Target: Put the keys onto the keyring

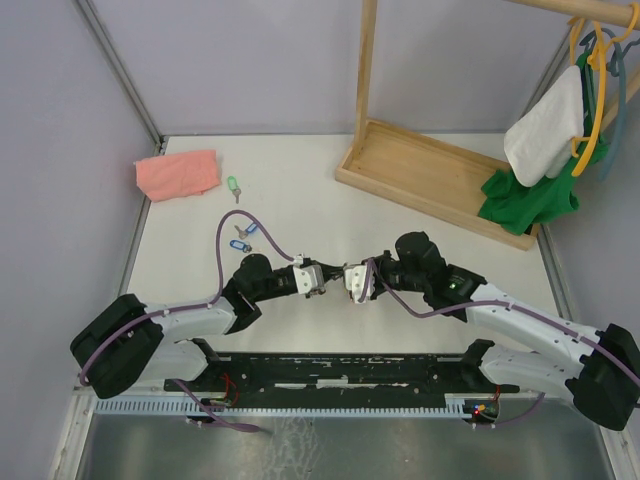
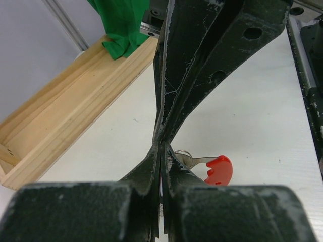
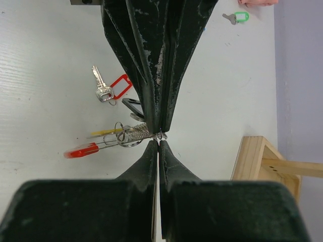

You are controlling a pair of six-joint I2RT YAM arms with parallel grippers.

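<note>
My two grippers meet tip to tip over the table's middle: left gripper, right gripper. In the right wrist view my right gripper is shut at the end of the keyring's silver coil. The left gripper's fingers close on the same spot from the side. The red crescent and a yellow tag hang off the coil. A black tag shows beside the left fingers. In the left wrist view my left gripper is shut, with the red crescent to its right. A red-tagged key, a green key and a blue key lie on the table.
A pink cloth lies at the back left. A wooden rack base stands at the back right, with a green garment and a white cloth hanging over it. Grey walls close the left and back sides.
</note>
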